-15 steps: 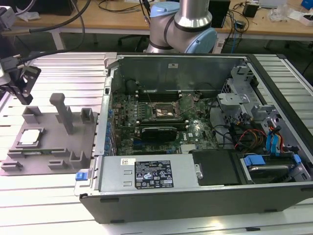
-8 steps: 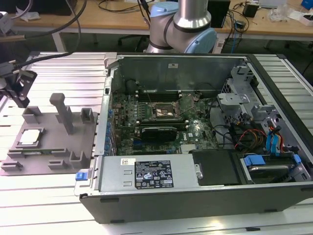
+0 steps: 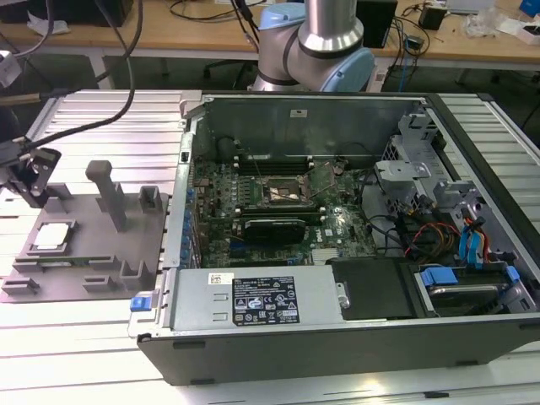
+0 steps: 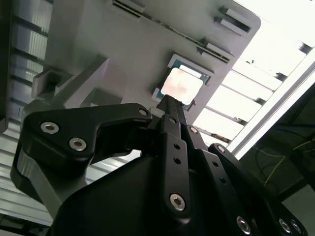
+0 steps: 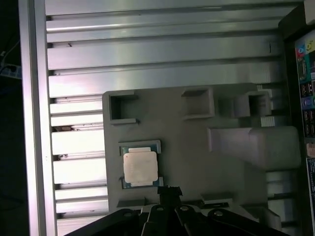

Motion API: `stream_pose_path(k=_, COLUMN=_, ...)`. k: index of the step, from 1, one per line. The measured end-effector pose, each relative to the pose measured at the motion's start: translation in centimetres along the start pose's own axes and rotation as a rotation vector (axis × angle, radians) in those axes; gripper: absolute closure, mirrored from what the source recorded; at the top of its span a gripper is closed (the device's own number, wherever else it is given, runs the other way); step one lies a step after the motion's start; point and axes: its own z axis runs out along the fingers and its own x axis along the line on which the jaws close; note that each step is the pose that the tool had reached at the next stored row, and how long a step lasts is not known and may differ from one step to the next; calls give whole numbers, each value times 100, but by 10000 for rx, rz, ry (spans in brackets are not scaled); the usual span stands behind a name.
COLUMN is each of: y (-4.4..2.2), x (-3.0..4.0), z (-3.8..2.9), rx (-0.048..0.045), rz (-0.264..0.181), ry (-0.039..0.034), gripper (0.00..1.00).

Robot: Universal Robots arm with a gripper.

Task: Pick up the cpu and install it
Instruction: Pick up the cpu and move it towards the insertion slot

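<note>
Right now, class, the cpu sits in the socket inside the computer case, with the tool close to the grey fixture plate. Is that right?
No. The first wrist view shows the cpu lying on the grey fixture plate, outside the computer case; the tool is close to that plate.

We list, in the exterior view: ribbed metal desk [image 3: 84,354]; grey fixture plate [image 3: 93,253] with upright posts, left; open computer case [image 3: 337,118], centre to right, holding green motherboard [image 3: 221,181] and long black expansion card [image 3: 274,228].
</note>
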Motion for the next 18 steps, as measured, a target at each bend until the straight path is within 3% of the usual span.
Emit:
stream_pose_path(k=7, y=-100, x=26, z=157, rx=-4, rz=-15, ry=0, gripper=89)
stream_pose_path(k=10, y=-107, x=49, z=217, rx=-13, rz=-41, ry=2, gripper=89)
stream_pose_path(k=15, y=-112, x=148, z=330, rx=-18, rz=-82, ry=4, gripper=89)
stream_pose_path(k=18, y=-109, x=160, z=389, rx=-18, rz=-101, ry=5, gripper=89)
